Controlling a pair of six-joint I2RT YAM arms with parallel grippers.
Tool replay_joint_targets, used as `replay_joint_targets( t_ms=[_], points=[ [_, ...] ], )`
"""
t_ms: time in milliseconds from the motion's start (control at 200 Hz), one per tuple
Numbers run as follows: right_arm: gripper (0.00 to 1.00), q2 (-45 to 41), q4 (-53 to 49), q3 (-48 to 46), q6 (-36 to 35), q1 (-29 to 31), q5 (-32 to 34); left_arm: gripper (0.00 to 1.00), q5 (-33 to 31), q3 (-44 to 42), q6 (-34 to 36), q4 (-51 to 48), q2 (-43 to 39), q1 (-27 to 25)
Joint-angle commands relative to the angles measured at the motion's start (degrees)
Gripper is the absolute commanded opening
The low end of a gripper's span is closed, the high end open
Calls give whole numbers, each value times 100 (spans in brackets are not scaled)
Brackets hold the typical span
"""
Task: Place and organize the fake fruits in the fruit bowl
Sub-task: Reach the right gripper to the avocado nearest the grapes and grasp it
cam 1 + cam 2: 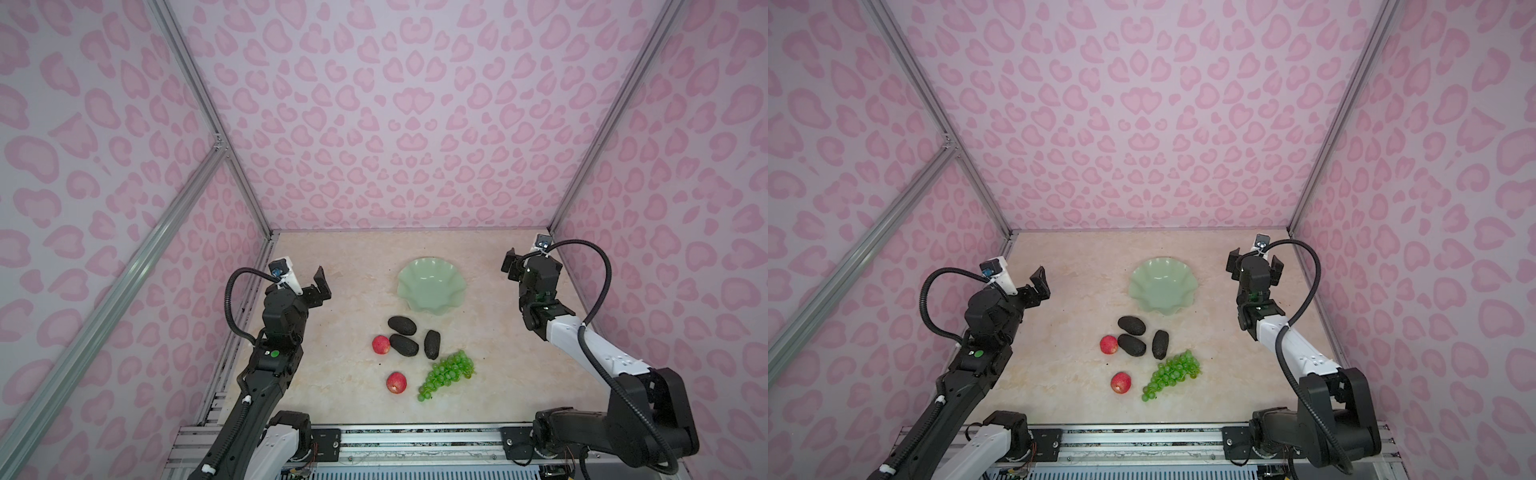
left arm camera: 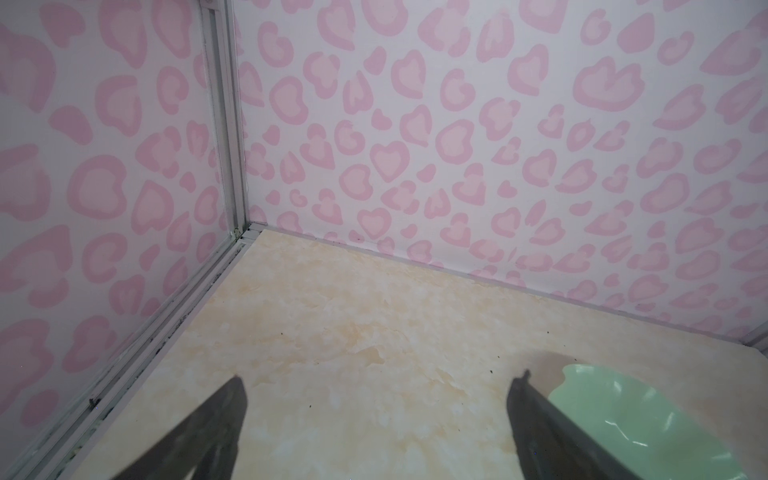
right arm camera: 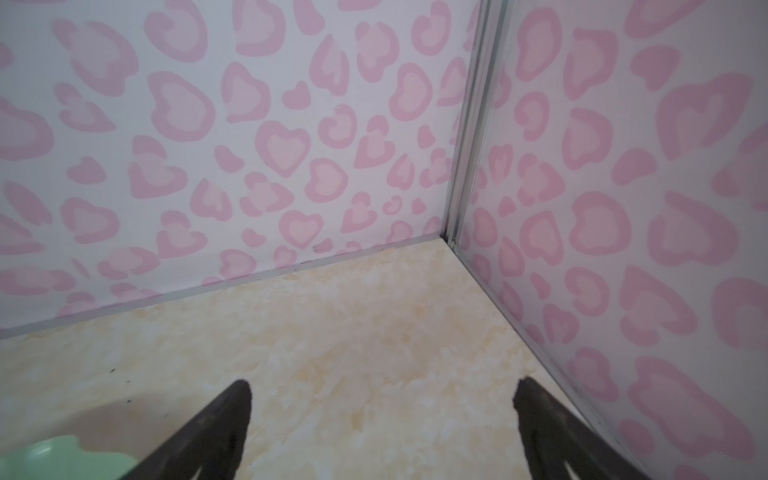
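The pale green fruit bowl (image 1: pixel 430 286) (image 1: pixel 1160 286) stands empty at mid-table. In front of it lie three dark avocados (image 1: pixel 402 325) (image 1: pixel 404 345) (image 1: pixel 432 344), two red fruits (image 1: pixel 381 344) (image 1: pixel 396 382) and a green bunch of grapes (image 1: pixel 446 374) (image 1: pixel 1173 374). My left gripper (image 1: pixel 322 286) (image 2: pixel 378 382) hovers open and empty left of the bowl, whose rim (image 2: pixel 623 415) shows beside one finger. My right gripper (image 1: pixel 1254 266) (image 3: pixel 383 384) is open and empty to the bowl's right, near the back corner; the bowl's edge (image 3: pixel 62 457) peeks into the right wrist view.
Pink patterned walls with aluminium posts (image 1: pixel 245 187) close in the beige marble table (image 1: pixel 340 374) on three sides. A metal rail (image 1: pixel 415 436) carrying both arm bases runs along the front edge.
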Motion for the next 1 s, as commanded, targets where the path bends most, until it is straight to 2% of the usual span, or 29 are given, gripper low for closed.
replay_joint_targets(
  t_ms=[0,40,75,120,210,305,410,530,825,995],
  points=[
    [99,-474,-1233,-240,1265,5,-1068,98,139,52,-240,-841,-278,3],
    [99,-645,-1173,-389,1294,0,-1490,98,179,63,-254,-954,-391,4],
    [94,-895,-1306,-518,1234,17,-2071,98,195,65,-265,-1030,-475,5],
    [91,-1071,-1515,-590,1268,156,-2251,97,191,49,-252,-1098,-565,7],
    [88,-1292,-2477,-489,1573,662,-1928,97,203,13,-260,-1182,-644,-3],
    [84,-1356,-3142,-479,2053,1593,-1522,97,323,21,-328,-1282,-615,6],
    [81,-1088,-3421,-479,2628,2586,-1026,97,406,58,-350,-1313,-503,8],
    [78,-454,-3317,-390,3022,3286,-882,97,588,194,-340,-1431,-391,0],
    [71,1369,-3400,548,3215,3819,-1282,97,734,108,-436,-1414,-677,-3],
    [67,1902,-3393,667,3486,3919,-1357,97,754,101,-443,-1433,-800,7]
  ],
)
